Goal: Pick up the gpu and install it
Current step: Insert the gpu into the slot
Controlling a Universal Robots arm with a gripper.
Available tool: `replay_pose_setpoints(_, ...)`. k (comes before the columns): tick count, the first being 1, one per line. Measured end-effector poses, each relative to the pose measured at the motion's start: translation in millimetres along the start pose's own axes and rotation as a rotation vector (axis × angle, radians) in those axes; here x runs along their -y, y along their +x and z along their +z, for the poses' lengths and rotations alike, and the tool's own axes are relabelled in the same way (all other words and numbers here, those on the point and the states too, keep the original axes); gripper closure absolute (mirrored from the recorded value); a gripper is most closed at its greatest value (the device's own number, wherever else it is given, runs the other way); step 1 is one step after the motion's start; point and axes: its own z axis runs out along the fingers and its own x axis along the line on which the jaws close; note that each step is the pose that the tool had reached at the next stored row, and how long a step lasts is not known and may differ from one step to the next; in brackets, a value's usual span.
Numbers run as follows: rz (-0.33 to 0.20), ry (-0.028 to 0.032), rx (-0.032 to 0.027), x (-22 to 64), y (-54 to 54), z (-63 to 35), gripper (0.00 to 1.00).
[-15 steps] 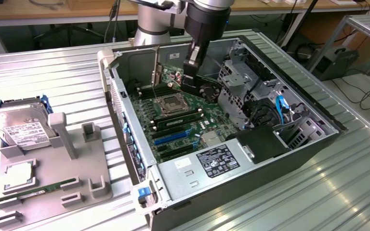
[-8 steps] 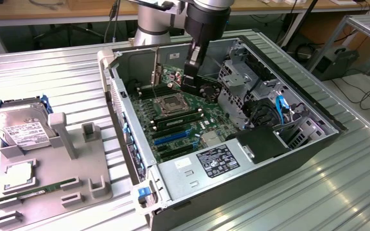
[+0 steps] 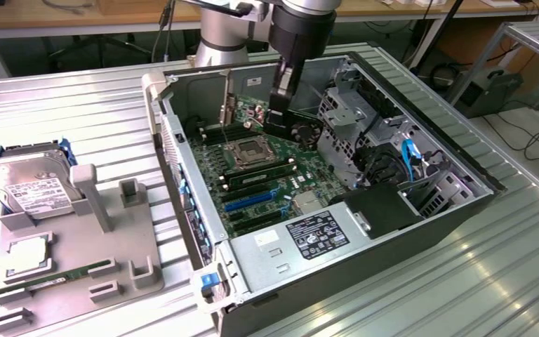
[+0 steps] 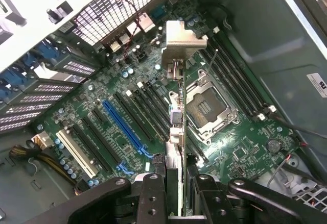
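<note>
We see the gripper (image 4: 176, 185) pinching the gpu (image 4: 176, 132) by its top edge, jaws pressed on both faces. The card hangs edge-down in the open case (image 3: 438, 210), over the motherboard (image 4: 102, 106) between the socket (image 4: 209, 106) and the slots. Its bracket (image 4: 184, 38) faces the vented rear wall, which we judge suits the openings there. The case lies on its side on a ribbed metal table (image 3: 82, 105), open upward for reach. On the exterior view's left, a grey fixture (image 3: 73, 253) holds a hard drive (image 3: 26, 179) and a RAM stick (image 3: 59, 275). Benches and cables stand behind.
</note>
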Motion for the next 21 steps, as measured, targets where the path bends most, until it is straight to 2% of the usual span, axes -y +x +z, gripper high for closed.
replay_pose_setpoints(21,-0.082,-0.0005,-0.0023,0.0,0.0,0.0,0.74)
